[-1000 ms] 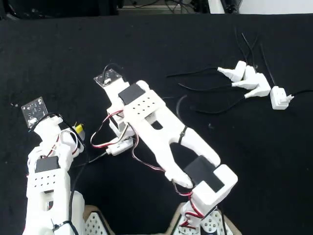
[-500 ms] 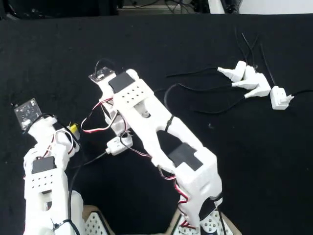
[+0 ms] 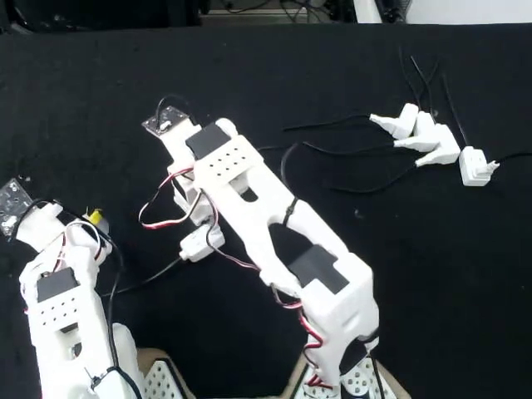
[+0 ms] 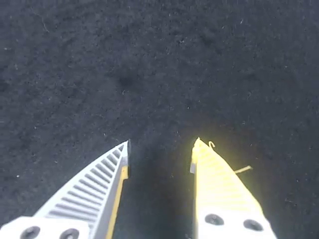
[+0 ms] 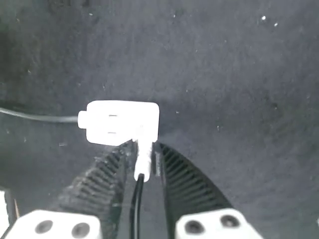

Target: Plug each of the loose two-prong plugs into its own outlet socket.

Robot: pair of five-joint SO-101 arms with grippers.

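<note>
Black cloth (image 3: 374,274) covers the whole table. Directly ahead of the right gripper (image 5: 144,152) lies a white outlet socket (image 5: 122,122), its own thin cord (image 5: 40,117) trailing off one end. The two-prong plug (image 5: 143,164) sits between that gripper's ribbed fingers, nose against the socket's near face. Its black lead (image 5: 135,209) runs back between the jaws toward the wrist. The jaws are drawn narrow and appear to pinch the plug. The prongs are hidden, so how deep they sit cannot be told.

The left gripper (image 4: 159,149) hangs partly open over bare cloth, holding nothing, well apart from the socket. In the high view, four sockets with plugs (image 3: 420,133) already in them lie far beyond the right arm's reach side, their cords tangled together.

The main risk is that the socket rests free on the cloth with nothing bracing it. A forward push would probably slide or swivel it rather than seat the prongs. A slim plug held only at its sides could also twist in the grip and jam at an angle.
</note>
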